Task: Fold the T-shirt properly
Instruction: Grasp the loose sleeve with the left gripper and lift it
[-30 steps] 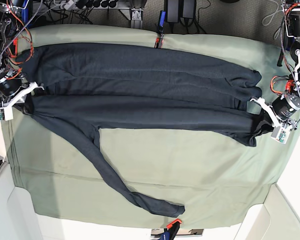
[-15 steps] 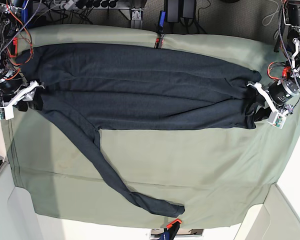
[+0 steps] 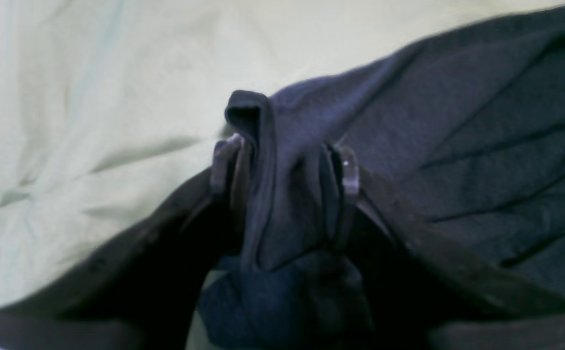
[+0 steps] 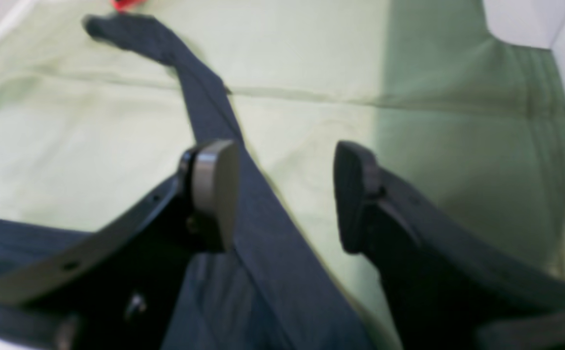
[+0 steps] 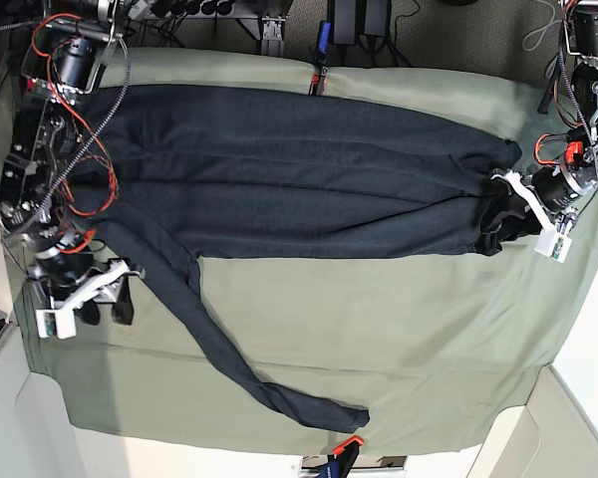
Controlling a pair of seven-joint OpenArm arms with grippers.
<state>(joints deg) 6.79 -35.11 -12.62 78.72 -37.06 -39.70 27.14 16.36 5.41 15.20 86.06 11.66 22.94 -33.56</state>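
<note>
Navy knit T-shirt (image 5: 279, 169) lies lengthwise across the tabletop (image 5: 399, 339), which is covered in olive cloth. The lower body edge, which has barely moved in the last second, lies folded up onto the body, so the first lengthwise fold looks done.

Right pincer (image 4: 282, 194) has let go and pulled down off the shirt's end: its jaws stand apart with nothing between them, hovering over the sleeve (image 5: 219, 349), not touching it. In the base view it sits just beside where the sleeve leaves the body.

Left pincer (image 3: 282, 194) has barely shifted. Its jaws have opened somewhat, yet a bunched ridge of cloth still stands between them. I can't tell if it is still pinched or just slumped there; it reads as a release in progress.

The sleeve hasn't moved. It trails diagonally toward the near edge, cuff close to a red clip (image 5: 347, 443). Likely the next thing to fold in.

Fabric is thin, soft and matte, with shallow lengthwise creases; it will drape and slip rather than hold an edge. The fold line looks fairly straight, bunched at the left pincer's end.
</note>
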